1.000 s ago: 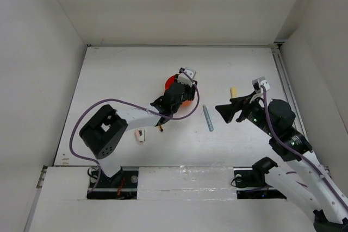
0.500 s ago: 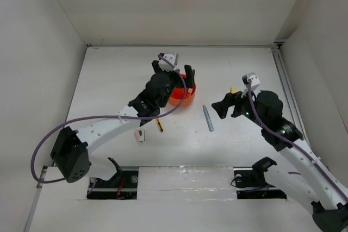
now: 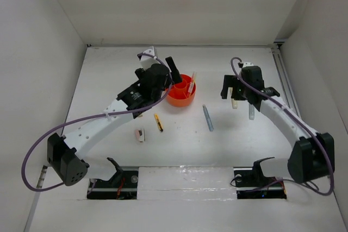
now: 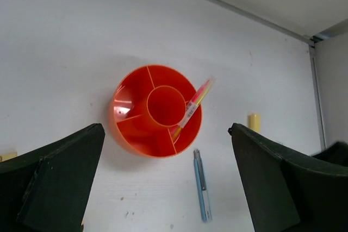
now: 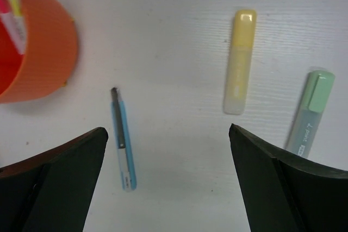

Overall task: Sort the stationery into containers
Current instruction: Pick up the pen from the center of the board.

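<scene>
Your left gripper (image 4: pixel 166 134) has just sprung wide and empty, leaving 1 pink-yellow pen (image 4: pixel 193 104) in the orange tub (image 3: pixel 179 100) mid-table. Your right gripper (image 5: pixel 167 130), equally wide and empty, now hovers over the yellow marker (image 5: pixel 239 63), likely next.

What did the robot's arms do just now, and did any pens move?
The left claw opened wide and pulled back off the orange tub, to its far-left side. A pink-and-yellow pen now shows leaning inside. The right claw, open and empty, swung farther out, over the yellow marker. The tub, grey-blue pen, orange-black pen and eraser stayed put.
</scene>
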Controlling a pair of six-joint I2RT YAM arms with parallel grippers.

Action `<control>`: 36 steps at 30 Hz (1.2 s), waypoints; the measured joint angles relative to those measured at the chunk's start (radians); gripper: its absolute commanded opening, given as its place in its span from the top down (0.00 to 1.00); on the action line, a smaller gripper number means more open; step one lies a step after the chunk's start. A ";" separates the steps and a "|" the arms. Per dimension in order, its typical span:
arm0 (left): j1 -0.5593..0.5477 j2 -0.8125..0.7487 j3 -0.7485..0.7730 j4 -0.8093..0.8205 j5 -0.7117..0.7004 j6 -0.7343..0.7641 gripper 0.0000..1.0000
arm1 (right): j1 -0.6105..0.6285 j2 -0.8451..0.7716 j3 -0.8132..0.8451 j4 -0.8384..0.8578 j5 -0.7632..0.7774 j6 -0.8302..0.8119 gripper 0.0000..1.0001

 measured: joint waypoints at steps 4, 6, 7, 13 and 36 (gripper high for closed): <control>0.002 -0.011 -0.022 -0.041 0.031 -0.040 0.00 | -0.064 0.183 0.085 0.000 0.007 -0.008 0.02; 0.002 -0.023 -0.040 -0.051 0.048 -0.047 0.00 | -0.088 0.283 0.134 -0.005 0.007 -0.017 0.04; 0.002 -0.024 -0.047 -0.051 0.059 -0.047 0.00 | -0.095 0.332 0.159 -0.005 0.007 -0.022 0.07; 0.002 -0.027 -0.053 -0.056 0.093 -0.044 0.00 | -0.114 0.537 0.238 -0.026 0.024 -0.032 0.07; 0.002 -0.063 -0.098 -0.039 0.142 -0.033 0.00 | -0.145 0.673 0.371 -0.209 0.036 -0.108 1.00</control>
